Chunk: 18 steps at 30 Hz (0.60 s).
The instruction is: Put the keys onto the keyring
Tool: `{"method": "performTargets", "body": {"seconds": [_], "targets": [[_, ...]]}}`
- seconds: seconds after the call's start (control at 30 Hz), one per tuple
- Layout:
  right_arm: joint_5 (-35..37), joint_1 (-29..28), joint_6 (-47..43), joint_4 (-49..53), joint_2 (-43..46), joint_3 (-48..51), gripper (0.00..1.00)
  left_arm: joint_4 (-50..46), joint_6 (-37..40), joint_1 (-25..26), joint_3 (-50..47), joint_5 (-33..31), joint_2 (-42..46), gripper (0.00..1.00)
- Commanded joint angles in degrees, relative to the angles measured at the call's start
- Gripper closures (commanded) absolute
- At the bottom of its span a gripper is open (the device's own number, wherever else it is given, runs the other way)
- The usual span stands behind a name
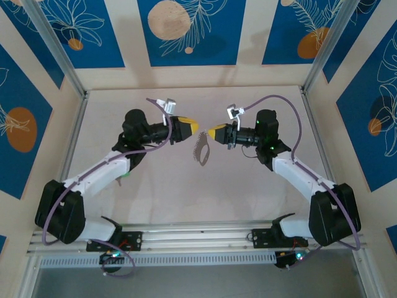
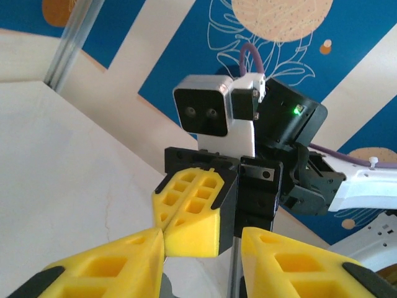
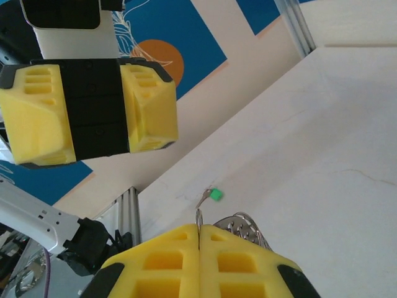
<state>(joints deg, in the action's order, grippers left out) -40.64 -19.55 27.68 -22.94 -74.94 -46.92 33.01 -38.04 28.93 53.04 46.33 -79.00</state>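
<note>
**Two grippers tip to tip by a metal piece with holes**

From the top camera, both arms reach inward over the middle of the pale table (image 1: 186, 198). The left gripper (image 1: 191, 128) and the right gripper (image 1: 214, 132) point their yellow tips at each other, near but apart. The metal piece shows as a small silvery, jagged shape just under the gap between the tips. It hangs from the right gripper.

In the left wrist view, the left gripper (image 2: 203, 241) has its two yellow fingers apart, with a clear gap between them. The right gripper (image 2: 189, 211) faces the camera just beyond that gap, its fingers pressed together. A thin grey metal line, part of the metal piece, runs down through the gap close to one finger of the left gripper. Whether it touches that finger cannot be told.

In the right wrist view, the right gripper (image 3: 199, 231) is closed, and the thin edge of the metal piece comes out of the seam between its fingers. Its disc with holes shows just beside the fingertips. A small green piece (image 3: 215, 194) lies apart on the table beyond. The left gripper (image 3: 93, 112) is at the upper left, its yellow fingers parted.
</note>
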Motion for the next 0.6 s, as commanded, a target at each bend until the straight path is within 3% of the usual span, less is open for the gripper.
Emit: {"method": "performTargets", "body": {"seconds": [0.0, 0.57], "targets": [[-2.52, -0.37, 1.0, -3.21, -0.63, -2.56, 1.0, -1.22, 3.05, 0.82, 1.76, 1.01, -1.36, 0.63], [-3.81, 0.13, 3.25, -6.67, -1.45, -2.66, 1.0, -0.56, 4.23, 2.13, 1.45, 0.26, -5.01, 0.64]]}}
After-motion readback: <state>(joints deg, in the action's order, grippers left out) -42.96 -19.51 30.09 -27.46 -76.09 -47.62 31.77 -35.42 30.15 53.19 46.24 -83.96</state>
